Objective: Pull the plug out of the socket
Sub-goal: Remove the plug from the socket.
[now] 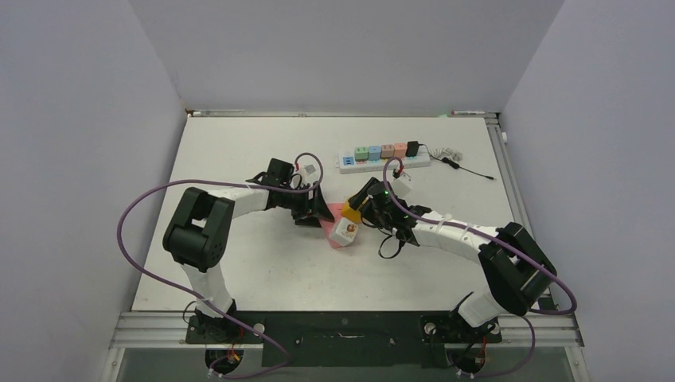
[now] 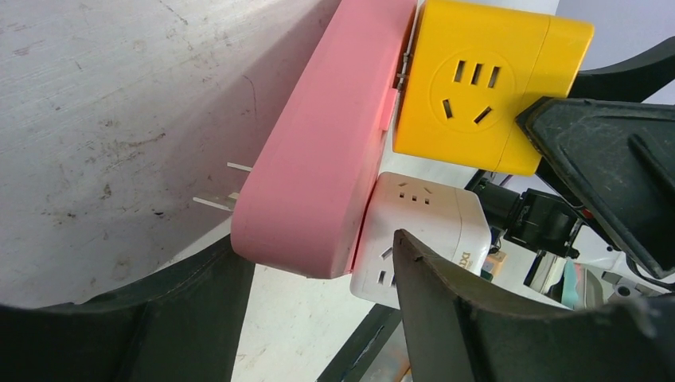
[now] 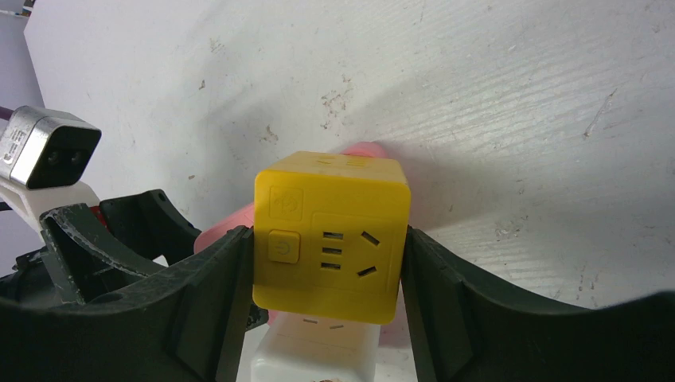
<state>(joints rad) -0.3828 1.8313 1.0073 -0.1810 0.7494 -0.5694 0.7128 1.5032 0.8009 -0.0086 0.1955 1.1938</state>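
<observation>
Glossy yellow plastic cube plug (image 3: 330,247) at mid bench (image 3: 517,119), seated on the right face of a smooth pink rounded socket block (image 2: 318,143) whose long axis runs roughly near-to-far; white cube adapter (image 2: 422,223) just beside it. Right gripper (image 3: 326,263) clamped flush on the plug's two sides, so pull-off looks rightward. Left gripper (image 2: 314,255) astride the socket block; whether it grips, cannot tell

In the right wrist view the yellow plug (image 3: 330,235) hid most of the pink socket (image 3: 225,224); the white plug (image 3: 318,354) was cut off at the bottom edge. From above, I couldn't read details of the power strip (image 1: 348,164)
</observation>
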